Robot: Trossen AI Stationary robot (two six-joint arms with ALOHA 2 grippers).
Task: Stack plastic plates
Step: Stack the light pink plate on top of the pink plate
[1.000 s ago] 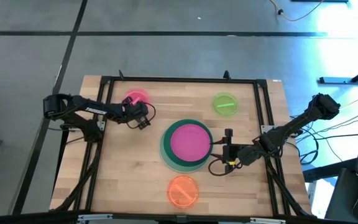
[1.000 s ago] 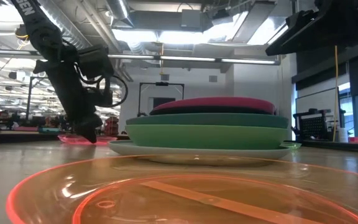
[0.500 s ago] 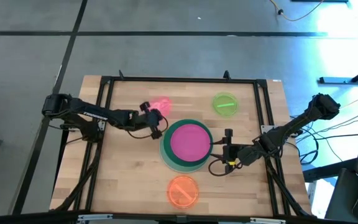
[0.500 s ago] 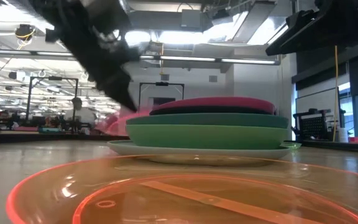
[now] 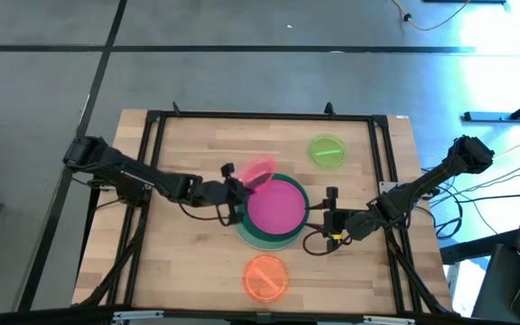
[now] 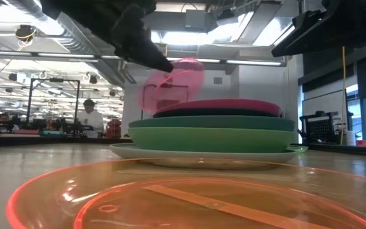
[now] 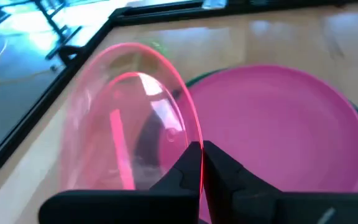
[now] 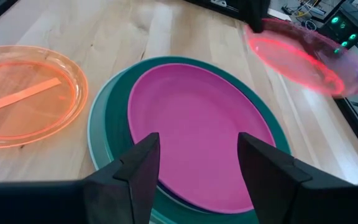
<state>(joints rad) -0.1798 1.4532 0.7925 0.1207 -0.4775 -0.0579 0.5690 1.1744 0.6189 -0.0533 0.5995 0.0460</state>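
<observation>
My left gripper (image 5: 239, 183) is shut on a small translucent pink plate (image 5: 258, 171), held in the air at the far-left edge of the stack (image 5: 273, 209). The stack has a magenta plate (image 7: 278, 124) on top, then a dark one, a teal one, a green one and a pale one; the bottom plate rests on the table. My right gripper (image 5: 330, 217) waits open at the stack's right edge, touching nothing. A lime plate (image 5: 327, 151) lies flat near the far edge. An orange plate (image 5: 265, 276) lies flat near the near edge. My left gripper pinches the pink plate's rim (image 7: 199, 163) between its two fingers, one on each face. The fingers come from the table's left, roughly level. The plate (image 6: 173, 79) is lifted clear and tilted, standing above the stack's edge.
A black frame (image 5: 260, 116) runs round the tabletop. Bare wood lies left of the stack (image 5: 179, 244) and between the stack and the lime plate. In the low view the orange plate (image 6: 170, 197) fills the foreground. A person (image 6: 89, 117) stands in the room behind.
My left gripper has moved from the table's far-left area toward the stack, rising as it went. It has carried the pink plate off the table. The plate now hangs tilted above the stack's far-left edge. My right arm has kept still.
</observation>
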